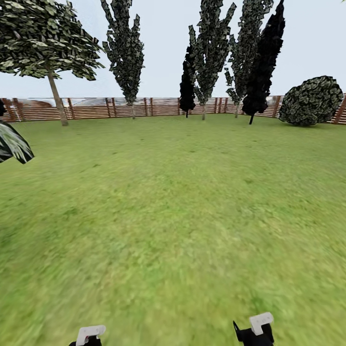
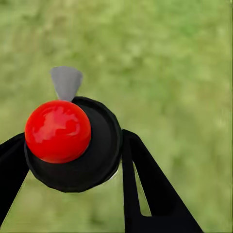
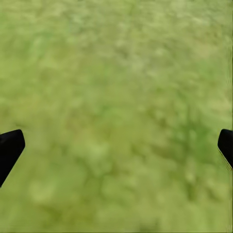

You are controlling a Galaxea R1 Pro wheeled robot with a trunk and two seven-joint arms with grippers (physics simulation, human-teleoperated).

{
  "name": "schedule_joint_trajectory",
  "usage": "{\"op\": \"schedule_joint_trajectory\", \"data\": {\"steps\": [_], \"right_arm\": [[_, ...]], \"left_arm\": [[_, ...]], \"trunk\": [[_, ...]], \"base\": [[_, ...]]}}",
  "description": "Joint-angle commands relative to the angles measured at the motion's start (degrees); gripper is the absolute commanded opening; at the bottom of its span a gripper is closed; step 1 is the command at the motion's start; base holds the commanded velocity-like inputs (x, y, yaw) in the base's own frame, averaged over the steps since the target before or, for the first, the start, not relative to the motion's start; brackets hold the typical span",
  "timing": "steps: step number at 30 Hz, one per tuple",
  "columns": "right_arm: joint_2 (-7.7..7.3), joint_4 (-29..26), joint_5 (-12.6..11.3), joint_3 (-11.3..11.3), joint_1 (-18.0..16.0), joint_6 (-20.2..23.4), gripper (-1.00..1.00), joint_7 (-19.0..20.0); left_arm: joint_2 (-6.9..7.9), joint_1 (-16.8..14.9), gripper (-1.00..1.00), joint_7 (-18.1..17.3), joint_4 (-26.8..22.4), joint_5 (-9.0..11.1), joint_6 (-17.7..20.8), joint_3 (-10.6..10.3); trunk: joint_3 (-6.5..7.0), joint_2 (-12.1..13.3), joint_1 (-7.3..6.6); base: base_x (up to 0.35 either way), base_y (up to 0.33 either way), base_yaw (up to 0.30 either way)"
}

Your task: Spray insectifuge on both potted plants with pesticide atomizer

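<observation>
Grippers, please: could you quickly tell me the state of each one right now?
Left gripper: shut on the pesticide atomizer, black body with red top, held between its fingers.
Right gripper: open, nothing between its fingers, only lawn beyond.

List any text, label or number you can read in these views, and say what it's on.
None: no readable text in any view.
Atomizer in the left hand: red ball top, black body, grey nozzle, no label visible.
Right hand: open over bare lawn, no markings visible.
Wooden fence and trees: no signs.
</observation>
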Motion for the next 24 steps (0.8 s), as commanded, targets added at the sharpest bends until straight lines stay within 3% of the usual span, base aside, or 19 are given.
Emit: {"op": "schedule_joint_trajectory", "data": {"steps": [1, 9, 24], "right_arm": [[0.0, 0.03, 0.14, -0.48, -0.04, -0.23, 1.0, 0.36], [0.08, 0.03, 0.13, -0.48, -0.04, -0.29, 1.0, 0.36], [0.17, 0.14, 0.19, -0.48, -0.04, -0.2, 1.0, 0.36]], "left_arm": [[-0.05, -0.03, -1.0, -0.55, 0.06, 0.44, -0.06, 0.37], [-0.08, 0.0, -1.0, -0.64, 0.06, 0.42, -0.07, 0.28], [-0.08, 0.0, -1.0, -0.64, 0.06, 0.43, -0.13, 0.28]], "trunk": [[-0.05, -0.02, 0.02], [-0.05, -0.02, 0.02], [-0.05, -0.02, 0.02]], "base": [[0.339, 0.0, 0.0], [0.339, 0.0, 0.051], [0.339, 0.0, 0.264]]}}
